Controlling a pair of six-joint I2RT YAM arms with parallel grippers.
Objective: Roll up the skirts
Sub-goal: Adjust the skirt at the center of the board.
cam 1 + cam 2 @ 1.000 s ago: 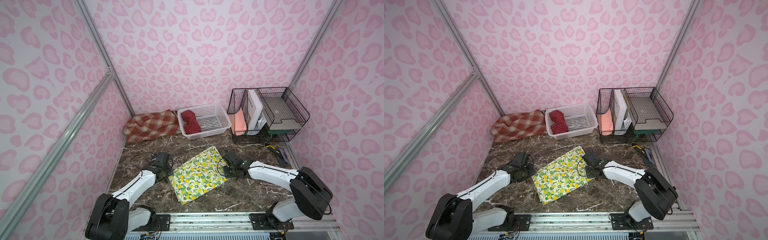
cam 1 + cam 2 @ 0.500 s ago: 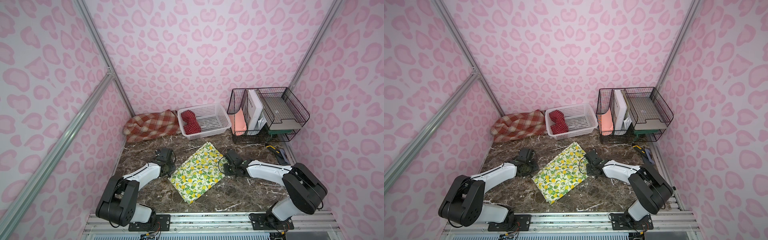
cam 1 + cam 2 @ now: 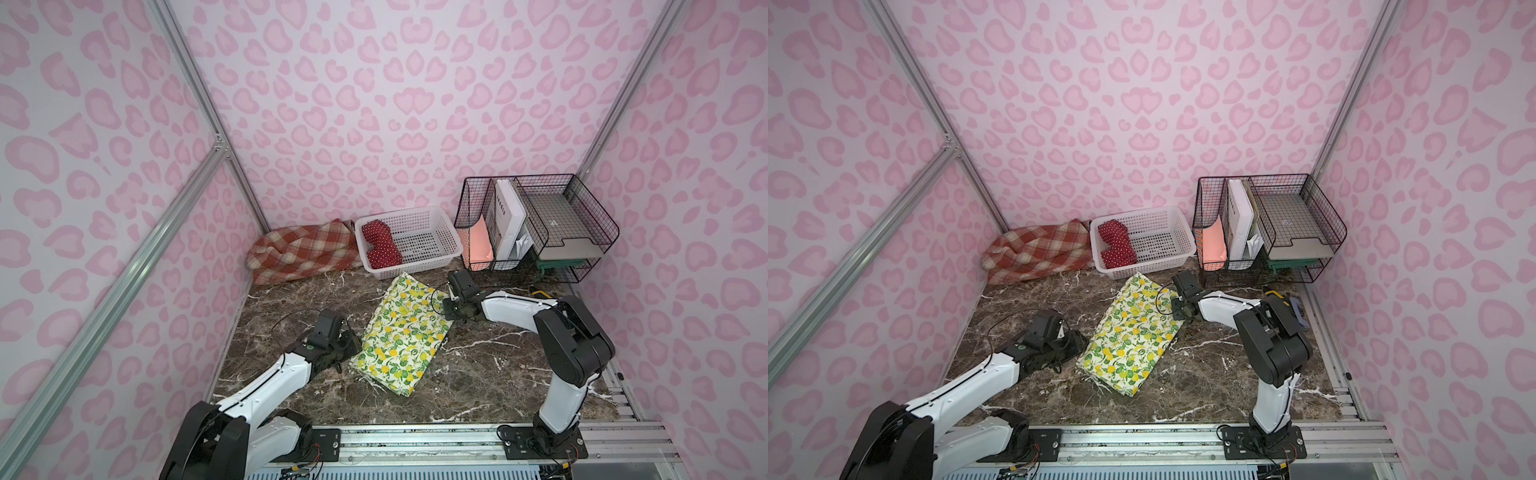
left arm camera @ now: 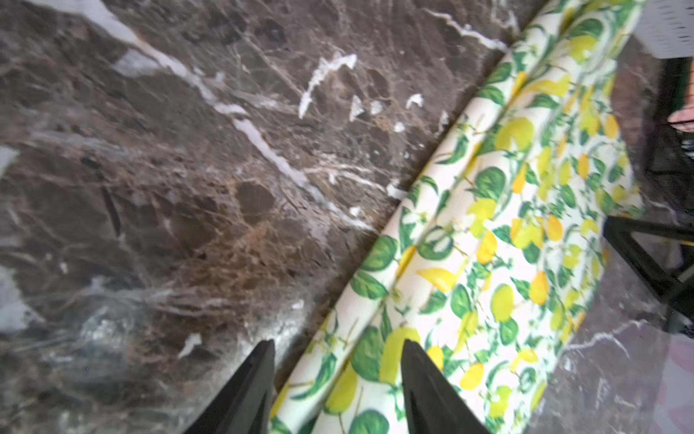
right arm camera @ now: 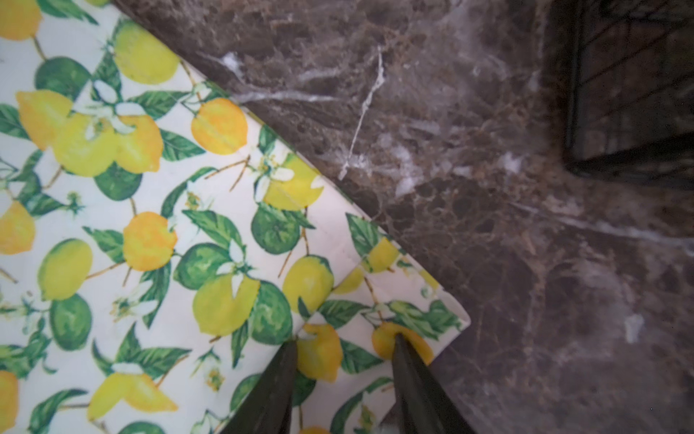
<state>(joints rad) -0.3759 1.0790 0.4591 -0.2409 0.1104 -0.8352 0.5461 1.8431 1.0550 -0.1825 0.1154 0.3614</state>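
The cream lemon-print skirt [image 3: 405, 336] [image 3: 1133, 336] lies folded in a long strip on the dark marble table [image 3: 498, 365], running diagonally from front to back. My left gripper [image 3: 351, 344] [image 4: 338, 344] is open at the strip's near left edge; one finger is over the table and one over the cloth [image 4: 488, 244]. My right gripper [image 3: 449, 311] [image 5: 345, 338] is open, with both tips resting on the cloth [image 5: 150, 225] at its far right corner. The red polka-dot skirt [image 3: 380, 245] lies in the white basket [image 3: 451, 232]. The plaid skirt [image 3: 303, 251] is bunched against the back left wall.
A black wire desk rack [image 3: 536, 220] with papers and a tray stands at the back right, close behind my right gripper. Pink patterned walls close in the left, back and right sides. A metal rail [image 3: 415, 436] runs along the front edge.
The lemon skirt has swung round to lie more front-to-back and looks narrower than a second ago. Both grippers have stayed at its edges, and the left arm has shifted its pose.
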